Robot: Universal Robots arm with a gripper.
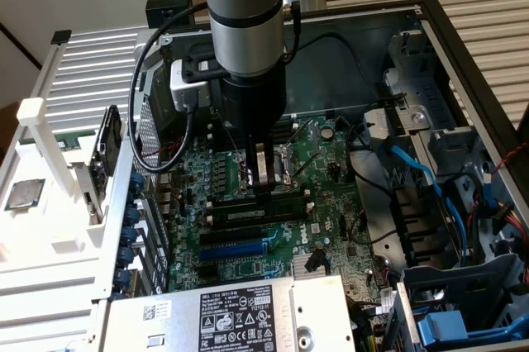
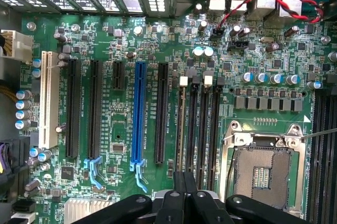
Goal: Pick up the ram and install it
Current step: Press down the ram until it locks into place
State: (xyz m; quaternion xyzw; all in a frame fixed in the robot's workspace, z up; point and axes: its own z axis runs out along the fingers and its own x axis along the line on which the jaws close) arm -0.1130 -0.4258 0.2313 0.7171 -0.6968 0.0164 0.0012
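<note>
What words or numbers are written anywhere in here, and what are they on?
"DELL": black label on the power supply, and white print on the motherboard.
Other print on that label: too small to read.
Label on the ram: unreadable.
White slot lettering on the motherboard, wrist view: blurred.

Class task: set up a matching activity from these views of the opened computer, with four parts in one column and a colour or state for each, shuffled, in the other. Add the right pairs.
Parts
1. claw
2. ram
3. expansion slot
4. processor socket

Descriptions
a. blue
b. shut
c. metal-framed, no chip inside
d. dark green with a pale label, just below the claw's tips

Pairs: 1-b, 2-d, 3-a, 4-c
</note>
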